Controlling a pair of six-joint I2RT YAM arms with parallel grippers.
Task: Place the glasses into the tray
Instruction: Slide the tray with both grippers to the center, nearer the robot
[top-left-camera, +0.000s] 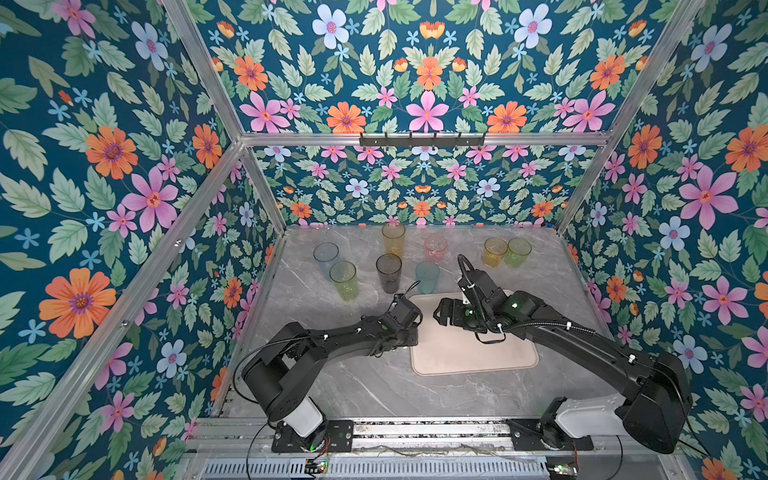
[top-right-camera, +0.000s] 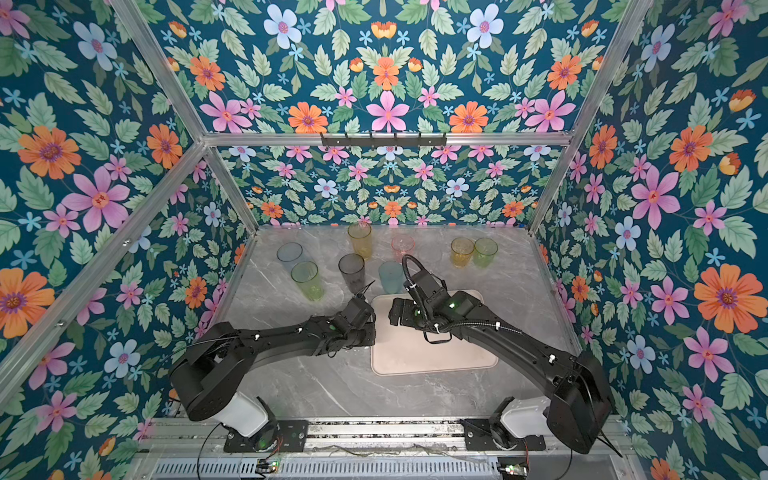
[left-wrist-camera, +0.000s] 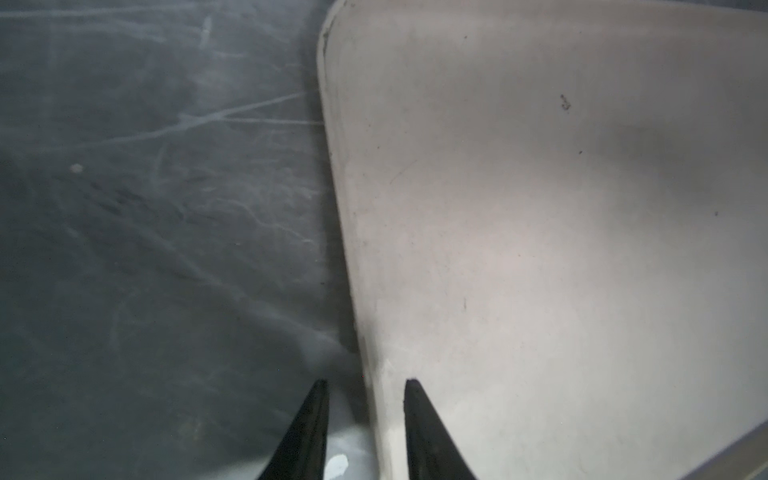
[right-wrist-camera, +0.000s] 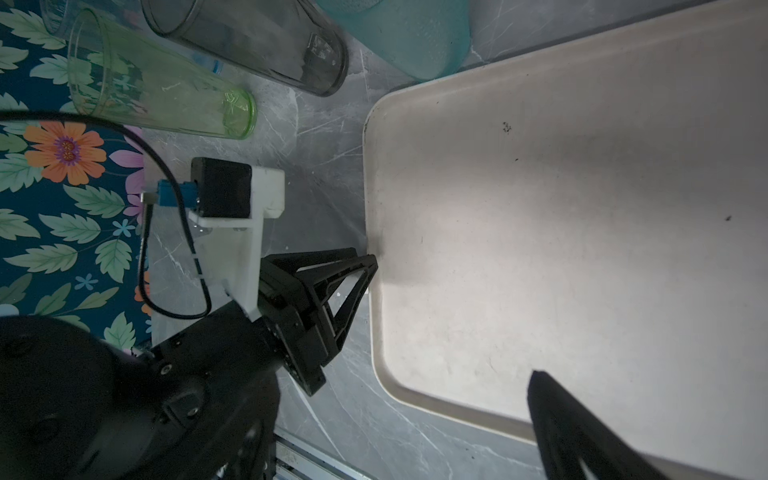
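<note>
Tray: the cream tray (top-left-camera: 473, 359) lies near the middle of the grey table (top-left-camera: 357, 386), with nothing in it.

Glasses: I count eight in both top views. All stand on the table beyond the tray's far edge, none inside it.

Closest glasses: the teal glass (top-left-camera: 427, 277) is just past the tray's far-left corner. The smoky glass (top-left-camera: 389, 273) is just left of that, and the yellow-green glass (top-left-camera: 344, 280) is further left.

Left gripper (left-wrist-camera: 365, 384): low at the tray's left rim. Its jaws are drawn in narrow, one tip over the table and one over the tray floor, with the rim between them. I see a gap and no sure pinch, and it holds no glass.

Right gripper (top-left-camera: 440, 313): hanging over the tray's far-left part, jaws spread wide and empty. The right wrist view shows only one finger (right-wrist-camera: 573, 424) clearly, the other being dark against the left arm.

Direction to target: from both grippers the glasses lie farther away, the teal one almost straight beyond the right gripper.

Nearer arm: the right one, I'd say, since the left is busy at the rim.

Long axis: vertical, as the glasses are upright, so a level, side-on grasp looks likeliest.

Risk: the teal and smoky glasses stand close together, so a wide jaw could nudge the neighbour.
</note>
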